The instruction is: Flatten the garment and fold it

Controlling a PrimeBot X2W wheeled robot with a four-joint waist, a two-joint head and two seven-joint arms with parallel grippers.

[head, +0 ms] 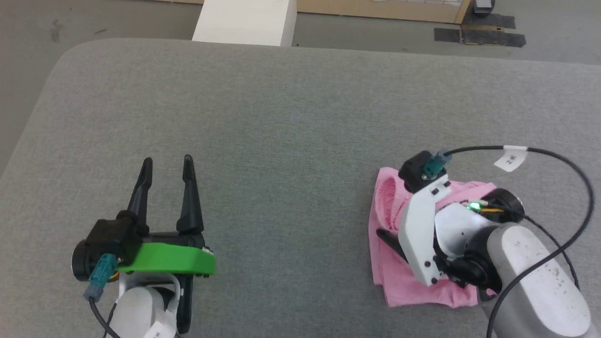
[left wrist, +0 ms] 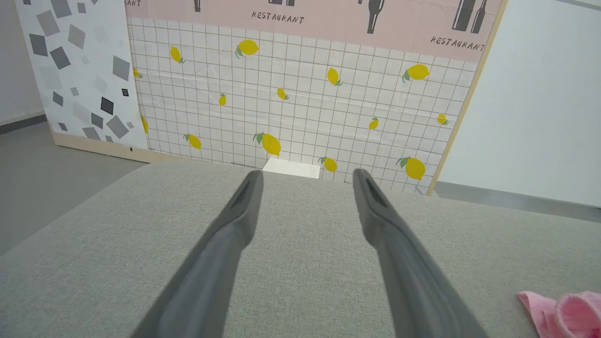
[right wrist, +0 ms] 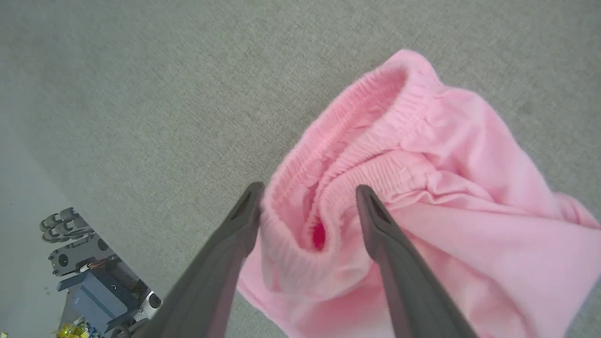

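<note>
Hovering over the gathered edge (right wrist: 371, 126) of the garment (right wrist: 469, 197), our right gripper (right wrist: 307, 192) stands fingers apart, the nearer arm by far — our left gripper (head: 167, 165), also spread, sits well apart.

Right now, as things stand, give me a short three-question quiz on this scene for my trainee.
1. True or false: the left tool is touching the pink garment.
2. What sits between the fingers of the right tool? A) the garment's gathered elastic edge B) a white tag C) a towel
3. Fill in: the jaws of both tools stand ____.
Key: 1 false, it sits well apart from it over the bare grey cushion; 2 A; 3 open.
</note>
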